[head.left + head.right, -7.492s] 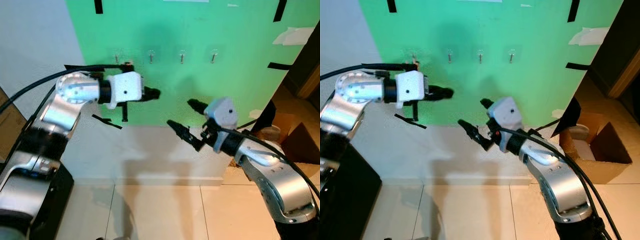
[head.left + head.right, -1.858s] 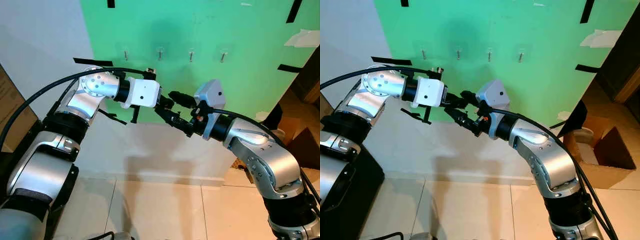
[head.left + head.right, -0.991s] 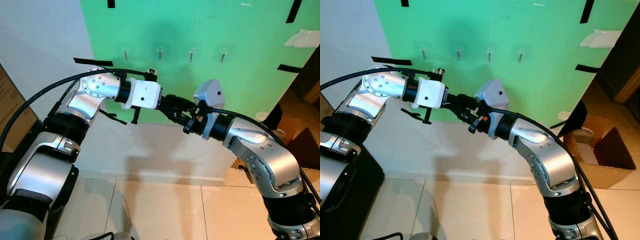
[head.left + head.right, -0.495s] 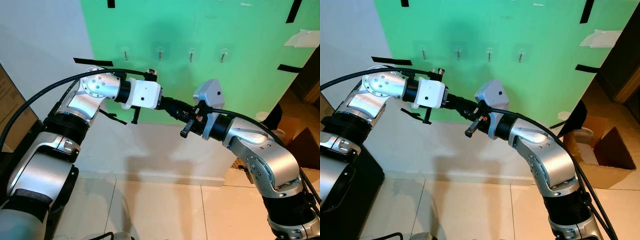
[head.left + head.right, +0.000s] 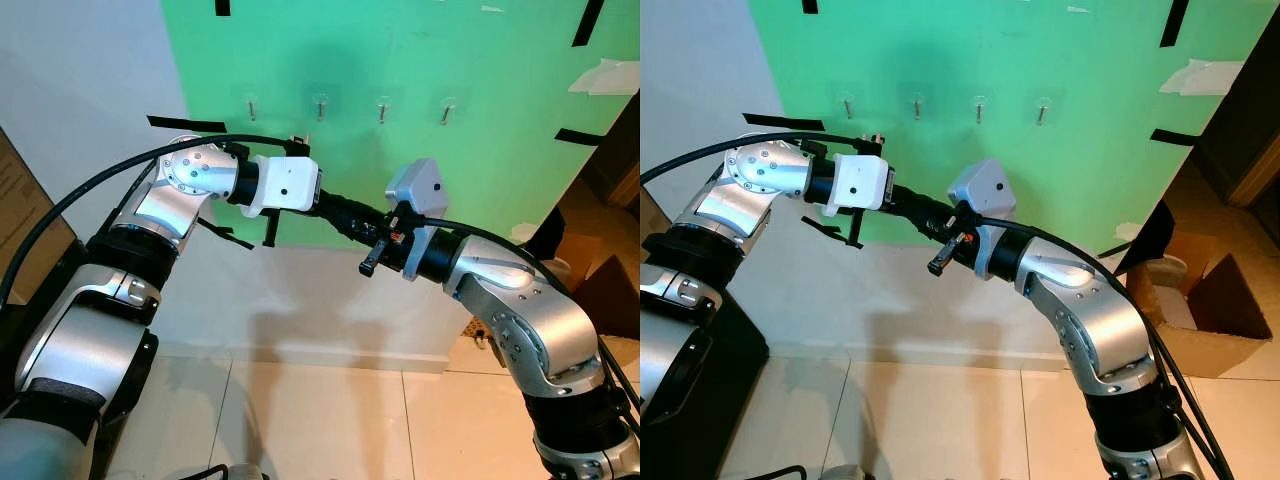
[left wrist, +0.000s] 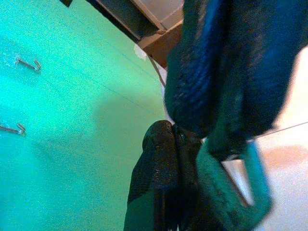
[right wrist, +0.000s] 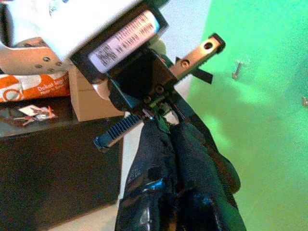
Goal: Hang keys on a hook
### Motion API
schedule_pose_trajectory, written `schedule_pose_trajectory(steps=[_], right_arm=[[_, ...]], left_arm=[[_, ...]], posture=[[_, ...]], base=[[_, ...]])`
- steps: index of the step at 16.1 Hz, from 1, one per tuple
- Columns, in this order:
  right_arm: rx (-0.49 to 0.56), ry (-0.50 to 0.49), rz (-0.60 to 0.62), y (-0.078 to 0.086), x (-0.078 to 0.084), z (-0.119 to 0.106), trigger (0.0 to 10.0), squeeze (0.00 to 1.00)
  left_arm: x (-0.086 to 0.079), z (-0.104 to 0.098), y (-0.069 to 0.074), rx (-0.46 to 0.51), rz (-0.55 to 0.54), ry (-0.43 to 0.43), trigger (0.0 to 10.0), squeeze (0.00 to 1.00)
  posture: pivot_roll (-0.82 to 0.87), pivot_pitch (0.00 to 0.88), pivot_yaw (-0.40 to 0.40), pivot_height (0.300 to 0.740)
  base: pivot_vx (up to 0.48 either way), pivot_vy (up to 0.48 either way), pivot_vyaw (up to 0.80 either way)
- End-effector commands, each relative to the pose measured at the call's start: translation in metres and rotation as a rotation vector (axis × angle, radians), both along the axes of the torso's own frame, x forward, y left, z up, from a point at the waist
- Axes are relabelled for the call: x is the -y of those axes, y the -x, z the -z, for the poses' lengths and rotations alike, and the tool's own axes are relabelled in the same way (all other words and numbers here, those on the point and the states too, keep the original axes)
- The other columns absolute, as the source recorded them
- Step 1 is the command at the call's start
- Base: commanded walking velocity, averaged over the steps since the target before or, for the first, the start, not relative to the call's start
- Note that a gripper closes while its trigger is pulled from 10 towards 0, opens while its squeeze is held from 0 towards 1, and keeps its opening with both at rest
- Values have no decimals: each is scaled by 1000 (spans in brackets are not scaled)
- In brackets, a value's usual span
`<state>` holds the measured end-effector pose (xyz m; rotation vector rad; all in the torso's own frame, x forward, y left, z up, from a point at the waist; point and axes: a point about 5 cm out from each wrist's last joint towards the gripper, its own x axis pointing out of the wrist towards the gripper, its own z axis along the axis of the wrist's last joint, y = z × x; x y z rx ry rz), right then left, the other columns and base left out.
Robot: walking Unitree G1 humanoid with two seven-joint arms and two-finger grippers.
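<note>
Open room before hooks (image 5: 381,110); hands entangled.

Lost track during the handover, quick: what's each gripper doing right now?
Left gripper: meets the right one below the hooks; open or shut cannot be told.
Right gripper: fingers pressed together, shut; nothing identifiable between them.

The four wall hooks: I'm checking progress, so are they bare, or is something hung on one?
Bare. All four wall hooks on the green board carry nothing, in both eye views.
</note>
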<state>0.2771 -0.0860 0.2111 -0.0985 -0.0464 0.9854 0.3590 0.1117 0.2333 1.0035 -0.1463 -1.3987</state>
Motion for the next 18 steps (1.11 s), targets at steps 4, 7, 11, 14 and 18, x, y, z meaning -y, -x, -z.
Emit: schedule_pose_trajectory(steps=[4, 7, 11, 14, 18], right_arm=[[12, -12, -53, 7, -5, -3, 0, 0], [8, -13, -71, 10, -6, -2, 0, 0], [9, -13, -60, 10, -5, -2, 0, 0], [10, -15, -52, 9, -5, -2, 0, 0], [11, -21, -20, 6, -3, -3, 0, 0]], left_arm=[[-2, -4, -3, -15, -35, 36, 10000, 0], [-3, -2, -4, -22, -52, 35, 10000, 0], [-2, 1, -2, -16, -36, 16, 10000, 0], [-1, 3, -1, -38, -32, 15, 10000, 592], [-5, 6, 2, -83, -38, 22, 10000, 1000]], posture=[[-28, 0, -19, 740], [-30, 0, -20, 740], [-30, 0, -19, 740], [-31, 0, -19, 740], [-30, 0, -21, 740]], base=[[0, 0, 0], [0, 0, 0], [0, 0, 0], [0, 0, 0], [0, 0, 0]])
